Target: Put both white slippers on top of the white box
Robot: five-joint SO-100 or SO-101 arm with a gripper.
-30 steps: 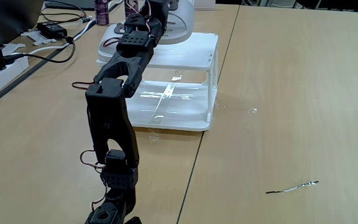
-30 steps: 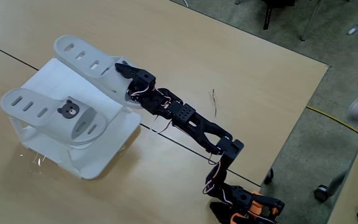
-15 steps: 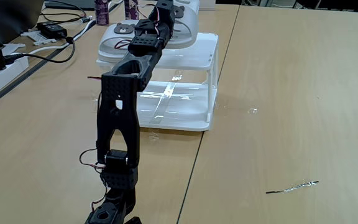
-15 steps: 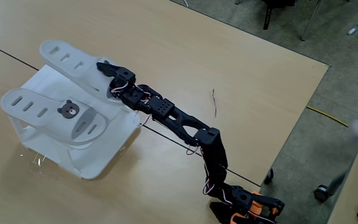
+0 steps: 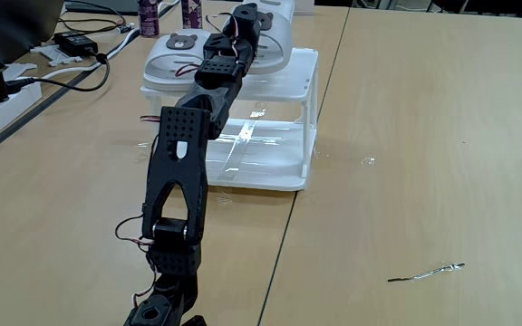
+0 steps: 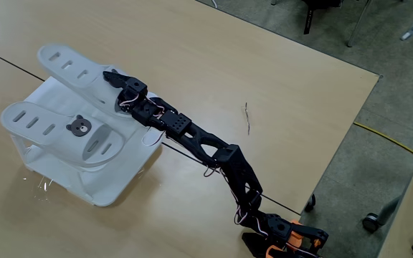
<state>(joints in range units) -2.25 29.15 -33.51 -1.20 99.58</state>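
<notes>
**Both slippers up on the rack, my arm stretched right out over it**

Big picture first: the desk (image 6: pixel 214 64) is wide pale wood, with plenty of bare surface to the right of my arm in both fixed views, running out to the desk's far edge, where the floor (image 6: pixel 378 93) begins. A seam line crosses the top under my arm.

The white box (image 5: pixel 270 136) stands on that desk, smooth top up, glossy lower shelf catching the light. In a fixed view its near right corner is bare and the desk around its legs is open.

My arm (image 6: pixel 206 147) reaches from its base at the lower edge, nearly straight, over the box's top.

On the box lie the white slippers. The nearer slipper (image 6: pixel 56 132) sits along one side, bear face showing on its strap, its toe end at the rim. The farther slipper (image 6: pixel 74 68) lies beside it, and its end pokes out past the box's edge.

My jaws (image 6: pixel 112 80) are at that farther slipper's strap; they are shut, but whether they are clamped on it, I cannot tell.

Smallest: a thin wire scrap (image 5: pixel 427 272) lies well apart on open desk.
</notes>
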